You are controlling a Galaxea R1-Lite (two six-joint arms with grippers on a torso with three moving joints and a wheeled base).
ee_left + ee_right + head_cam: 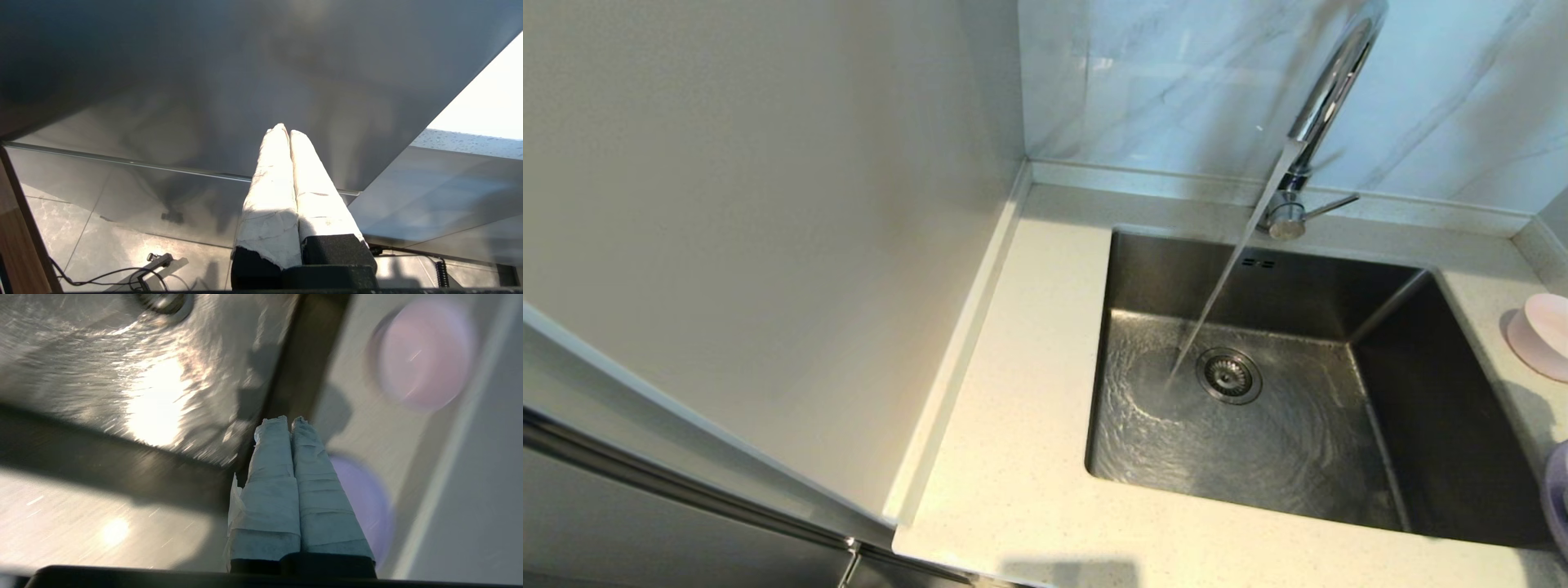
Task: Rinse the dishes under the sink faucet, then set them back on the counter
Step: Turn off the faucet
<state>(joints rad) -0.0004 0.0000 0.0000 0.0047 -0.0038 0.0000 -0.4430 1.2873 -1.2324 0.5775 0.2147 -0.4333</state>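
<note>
Tap (1327, 90) ran into the sink (1258, 408); nothing under it. Bowl (1539, 335) and plate (1558, 498) sat on the desk (1021, 408), right of the sink; spoon unseen. Our right claw (288, 420) moved closed, empty, above the sink's right edge; left claw (284, 130) closed, parked low. Next, we judged: open, grip the plate rim.

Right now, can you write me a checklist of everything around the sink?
Surface: speckled counter around the sink, which is wet.
Job's things: faucet running into the sink; pink bowl and lavender plate on the counter to the right; spoon not seen.
Clutter: nothing seen.
Grippers: left gripper low beside the cabinet, jaws shut, empty; right gripper above the sink's right edge, jaws shut, empty.
Cables: black cable on the floor.
Surroundings: marbled wall panel.
</note>
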